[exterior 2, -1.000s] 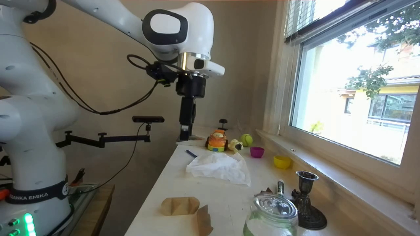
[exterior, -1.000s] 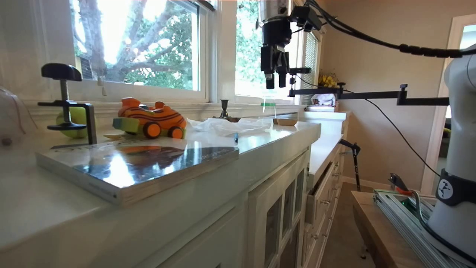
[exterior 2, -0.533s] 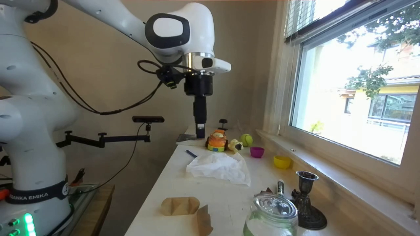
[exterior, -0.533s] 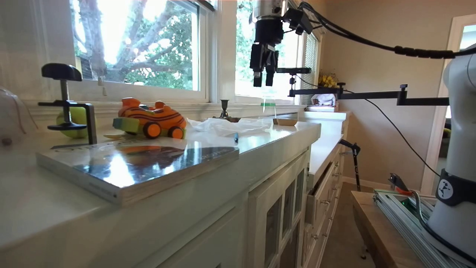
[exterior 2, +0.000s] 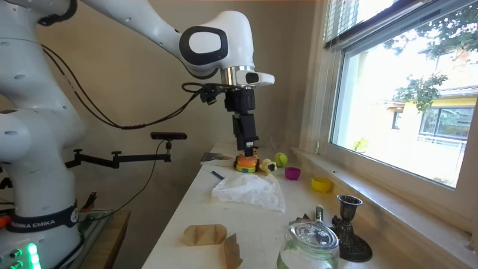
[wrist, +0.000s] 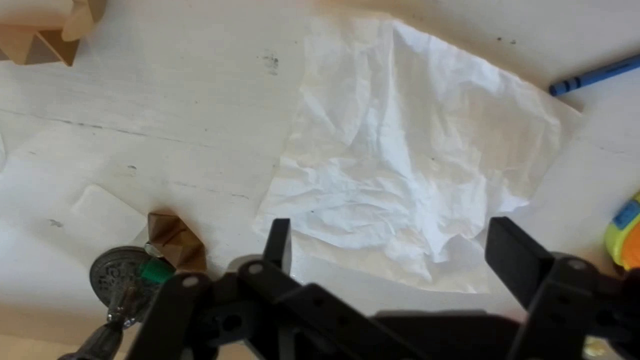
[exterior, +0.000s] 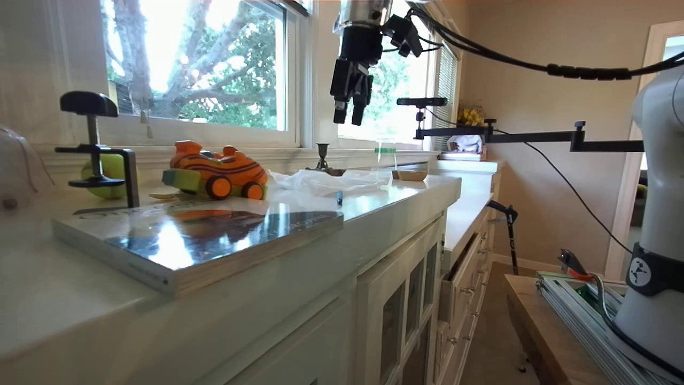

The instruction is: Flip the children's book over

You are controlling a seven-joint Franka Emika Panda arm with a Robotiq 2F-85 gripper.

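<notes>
The children's book (exterior: 214, 235) lies flat at the counter's front edge, its glossy cover facing up with bright window reflections. In an exterior view the same book (exterior 2: 216, 159) shows as a thin slab at the far end of the counter. My gripper (exterior: 348, 117) hangs in the air well above the counter, pointing down and apart from the book. Seen in the wrist view, the gripper (wrist: 389, 232) stands wide open, with nothing between its fingers; crumpled white paper (wrist: 400, 150) lies below it. The book is outside the wrist view.
Beside the book stand an orange toy car (exterior: 216, 171) and a black clamp (exterior: 96, 144), with a tennis ball (exterior 2: 280, 159) near them. A blue crayon (wrist: 595, 77), a glass jar (exterior 2: 310, 243) and a dark candlestick (exterior 2: 349, 231) are also on the counter.
The gripper has moved sideways toward the window, from in front of the book to in front of the toy car in an exterior view, tilting slightly. It stays open; the book is unmoved.
</notes>
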